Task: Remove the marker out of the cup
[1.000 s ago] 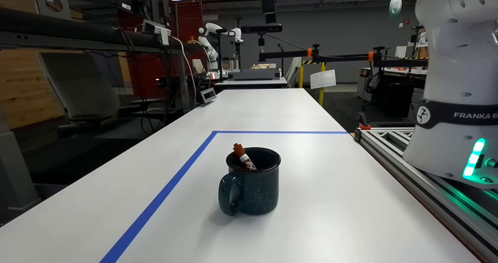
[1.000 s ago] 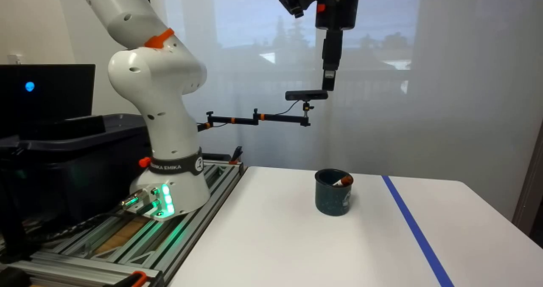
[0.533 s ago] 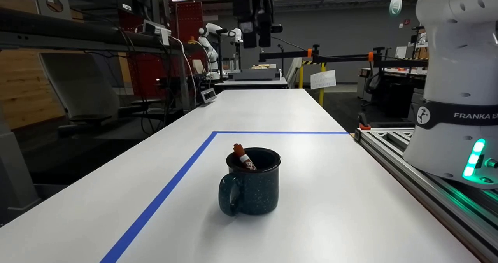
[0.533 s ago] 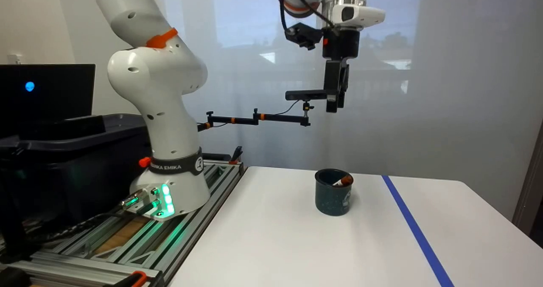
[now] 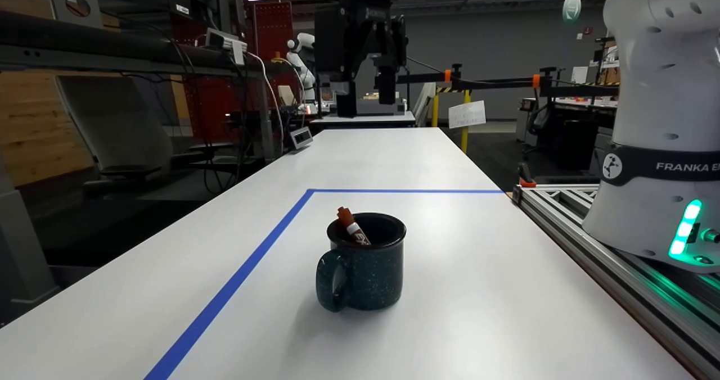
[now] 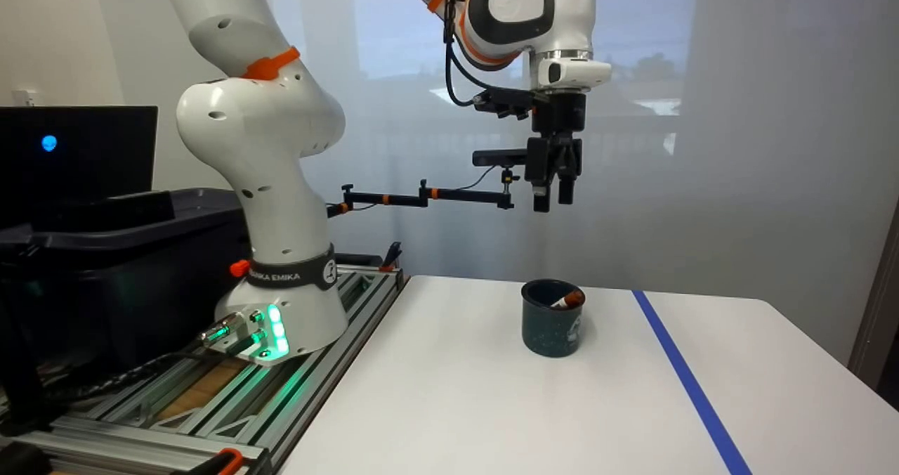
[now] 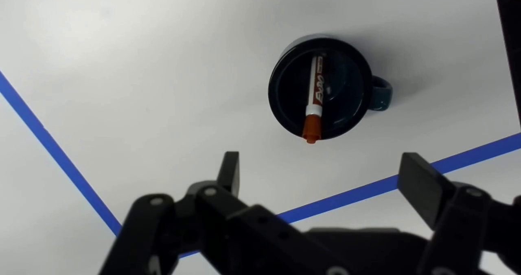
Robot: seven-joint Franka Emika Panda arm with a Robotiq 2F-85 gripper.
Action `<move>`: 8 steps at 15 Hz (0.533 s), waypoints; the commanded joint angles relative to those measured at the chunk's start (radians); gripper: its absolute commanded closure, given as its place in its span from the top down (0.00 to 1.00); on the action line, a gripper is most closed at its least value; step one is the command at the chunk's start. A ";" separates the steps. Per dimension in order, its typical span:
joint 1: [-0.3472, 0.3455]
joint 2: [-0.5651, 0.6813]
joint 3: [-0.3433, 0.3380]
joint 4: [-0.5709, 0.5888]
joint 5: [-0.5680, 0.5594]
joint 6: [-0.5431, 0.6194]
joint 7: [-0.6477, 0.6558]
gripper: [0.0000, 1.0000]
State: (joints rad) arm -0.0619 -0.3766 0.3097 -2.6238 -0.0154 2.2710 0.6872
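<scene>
At the left of the wrist view, blue tape (image 7: 61,158) crosses the white surface (image 7: 163,84), slanting from eleven o'clock toward five. Right of that is one of the fingers (image 7: 229,171), lying between seven and eight o'clock from the cup (image 7: 346,77). The cup stands upright, and the marker (image 7: 315,96) is inside it: the printed body points toward twelve o'clock, and the reddish-brown cap (image 7: 311,128) lies over the rim (image 7: 333,134) just past six, seemingly leaning on it. The handle (image 7: 381,98) sticks out at three o'clock. Beyond it to the right is the other finger, between four and five o'clock from the cup. The fingers are spread wide and have hold of nothing; in both exterior views they hang above the cup, apart from it and from the marker.

Little of the task is done, as far as can be seen. The fingers are parted and roughly over the cup, which I take for the approach; the marker is neither gripped nor lifted. Left to do, in my judgement: a descent, perhaps with a shift toward twelve o'clock in the wrist view, until the cap sits between the fingers; then a grip, a lift clear of the rim, and a release outside the cup. Coming down off to one side could knock the rim or push the marker deeper.
</scene>
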 commanded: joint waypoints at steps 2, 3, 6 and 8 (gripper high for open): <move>0.015 0.008 -0.037 -0.028 -0.026 0.066 0.070 1.00; 0.017 0.011 -0.038 -0.037 -0.020 0.094 0.091 1.00; 0.015 0.029 -0.021 -0.074 -0.039 0.203 0.167 1.00; 0.017 0.045 -0.005 -0.094 -0.060 0.247 0.204 1.00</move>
State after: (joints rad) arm -0.0592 -0.3418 0.2889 -2.6795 -0.0270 2.4426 0.8062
